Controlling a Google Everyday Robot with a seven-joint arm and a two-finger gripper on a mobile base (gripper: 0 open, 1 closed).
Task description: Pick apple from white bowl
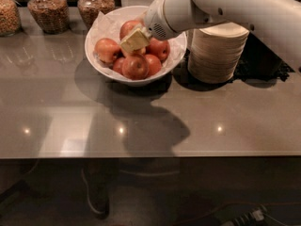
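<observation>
several red apples lie heaped in the white bowl (101, 69), which stands on the grey bench (61, 112) toward its far edge, left of centre. crinkled white paper (109, 25) lines the bowl and rises above the rim at the back left. the apple (135, 66), red with some yellow and a dark stem hollow turned toward the camera, sits at the front of the heap, touching the smaller apples on either side of it.

one white arm (225, 6) reaches in from the upper right and slants down across the bowl's right rim. its end effector (135, 40), pale yellow at the tip, is low over the middle of the heap, just behind and above the apple and between the left-hand and right-hand apples. whether the end effector is spread, pressed together or pinching anything cannot be told from this view, nor whether it touches the fruit beneath it.

just right of the bowl stands a tall stack of cream disposable bowls (217, 55), partly hidden behind the arm. three glass jars (47, 11) with brown contents line the far edge of the bench, left of and behind the bowl. the arm and bowl cast a dark shadow on the bench in front of them.
</observation>
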